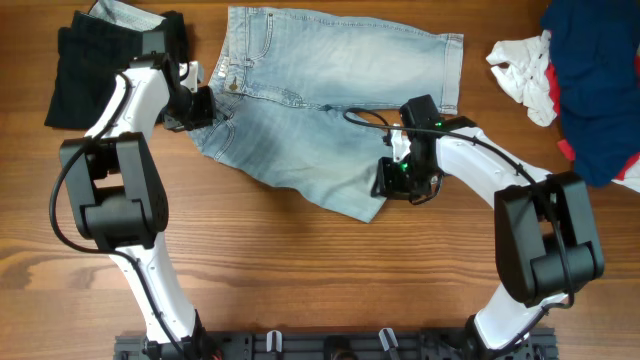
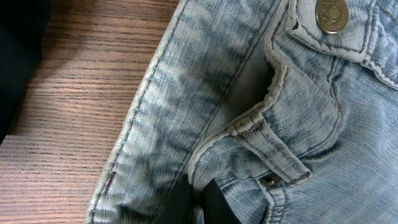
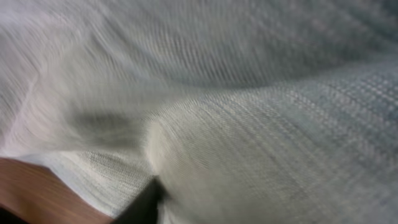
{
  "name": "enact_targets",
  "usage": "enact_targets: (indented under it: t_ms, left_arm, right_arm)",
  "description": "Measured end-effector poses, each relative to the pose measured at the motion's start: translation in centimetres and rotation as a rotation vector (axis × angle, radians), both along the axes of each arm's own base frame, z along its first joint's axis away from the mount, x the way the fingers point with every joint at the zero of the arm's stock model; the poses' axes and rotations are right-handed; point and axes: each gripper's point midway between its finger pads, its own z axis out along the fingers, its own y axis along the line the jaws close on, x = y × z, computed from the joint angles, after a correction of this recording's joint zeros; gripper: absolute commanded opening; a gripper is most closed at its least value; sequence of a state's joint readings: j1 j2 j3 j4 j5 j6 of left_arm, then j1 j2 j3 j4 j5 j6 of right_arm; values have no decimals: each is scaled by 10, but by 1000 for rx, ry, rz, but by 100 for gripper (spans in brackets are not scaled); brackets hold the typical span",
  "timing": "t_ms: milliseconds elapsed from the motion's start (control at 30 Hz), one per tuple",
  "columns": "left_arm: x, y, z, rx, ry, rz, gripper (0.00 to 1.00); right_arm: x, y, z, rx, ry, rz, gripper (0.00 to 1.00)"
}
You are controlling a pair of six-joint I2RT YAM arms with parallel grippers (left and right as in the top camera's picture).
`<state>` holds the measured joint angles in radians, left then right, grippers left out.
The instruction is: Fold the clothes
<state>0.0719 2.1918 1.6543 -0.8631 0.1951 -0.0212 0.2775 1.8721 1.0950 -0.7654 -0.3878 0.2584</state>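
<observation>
Shorts [image 1: 330, 110] spread open on the table [image 1: 300, 290], with no fold made yet.
They lie toward the far side of the table, front up, waistband to the left and both legs fanned out to the right. The left gripper [image 1: 205, 108] is clenched on the waistband edge beside the button. The right gripper [image 1: 392, 182] sits at the hem of the nearer leg, and blurred cloth fills its camera, so I cannot tell whether it has a hold. By my judgement the work is only at its first grasp, with every fold left to do. A black garment [image 1: 90, 70] lies just beside the waistband.
</observation>
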Motion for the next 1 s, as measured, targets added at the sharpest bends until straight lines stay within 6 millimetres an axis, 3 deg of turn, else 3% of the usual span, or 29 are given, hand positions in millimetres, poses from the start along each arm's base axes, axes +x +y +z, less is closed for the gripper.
enact_targets:
  t_ms: [167, 267, 367, 500, 600, 800, 900, 1000]
  left_arm:
    - [0, 0, 0, -3, 1, 0, 4]
    - [-1, -2, 0, -9, 5, -3, 4]
    - [-1, -4, 0, -12, 4, -7, 4]
    - [-1, -5, 0, -12, 4, -7, 4]
    - [-1, -4, 0, -12, 4, -7, 4]
    - [-1, -4, 0, -12, 3, -7, 4]
    - [-1, -4, 0, -12, 3, -7, 4]
    - [-1, -4, 0, -11, 3, -7, 4]
  right_arm:
    - [-7, -11, 0, -61, 21, -4, 4]
    - [-7, -18, 14, -87, 16, 11, 4]
    - [8, -20, 47, -95, -44, 42, 4]
    - [42, -11, 98, -97, -198, 93, 4]
    - [55, 3, 115, -105, -284, 141, 4]
    - [55, 28, 104, -117, -292, 215, 4]
    - [66, 35, 88, -114, -300, 214, 4]
    - [74, 42, 90, -98, -339, 225, 4]
